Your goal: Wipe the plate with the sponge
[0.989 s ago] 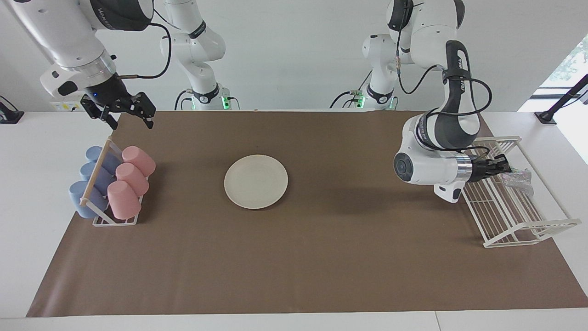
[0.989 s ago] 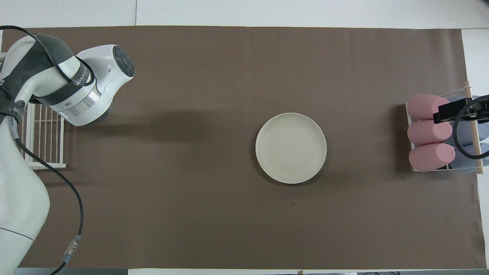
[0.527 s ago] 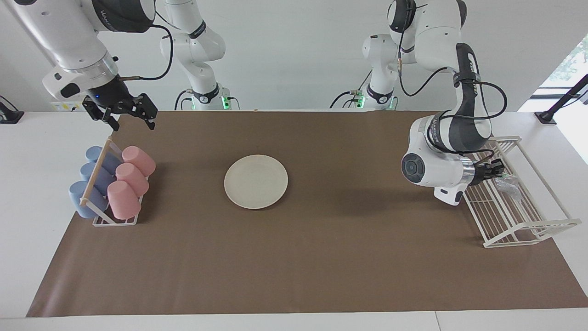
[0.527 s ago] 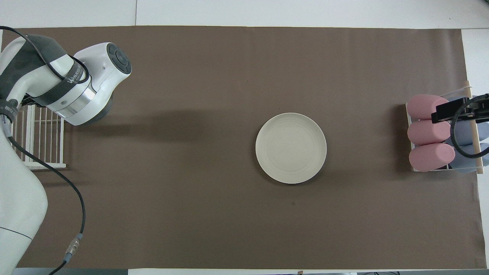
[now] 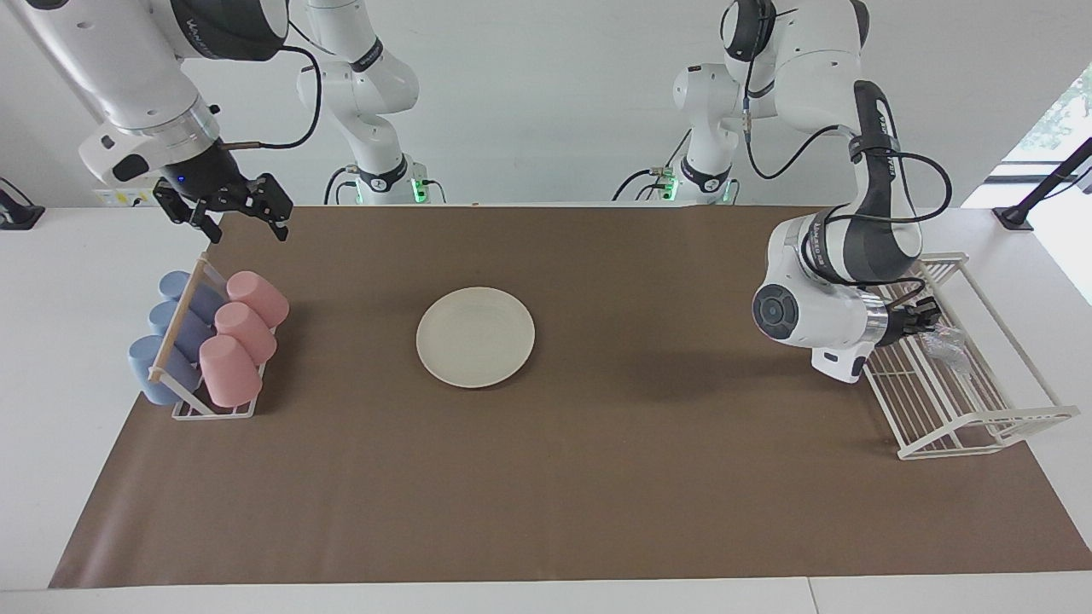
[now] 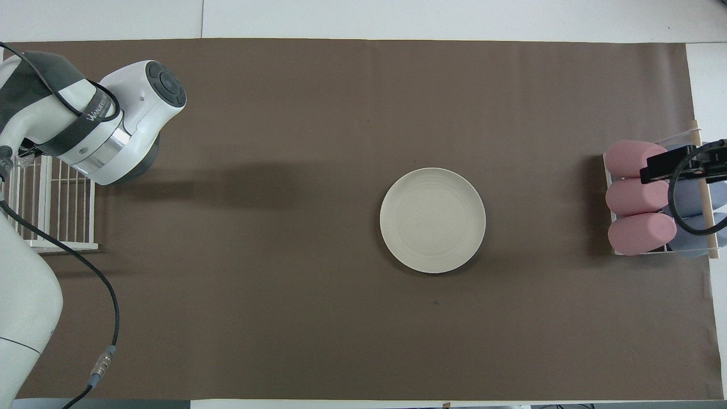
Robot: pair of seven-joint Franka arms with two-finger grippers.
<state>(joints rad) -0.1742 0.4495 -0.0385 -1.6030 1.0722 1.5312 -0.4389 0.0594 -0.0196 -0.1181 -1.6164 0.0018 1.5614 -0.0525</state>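
Note:
The cream-white plate (image 5: pixel 475 337) (image 6: pixel 433 220) lies bare in the middle of the brown mat. The silvery sponge (image 5: pixel 943 345) lies on the wires of the white rack (image 5: pixel 981 426) at the left arm's end of the table. My left gripper (image 5: pixel 926 315) points sideways into that rack, its tips just above the sponge; I cannot tell whether they touch it. In the overhead view the left arm hides both. My right gripper (image 5: pixel 243 223) (image 6: pixel 681 162) hangs open and empty over the cup rack.
A holder (image 5: pixel 183 409) with three pink cups (image 5: pixel 239 333) and three blue cups (image 5: pixel 166 341) stands at the right arm's end of the mat. The white wire rack (image 6: pixel 57 204) stands at the left arm's end.
The left arm has come down a little. The sponge, first bunched at its tips, now lies lower on the rack's wires. The right gripper stayed in place.

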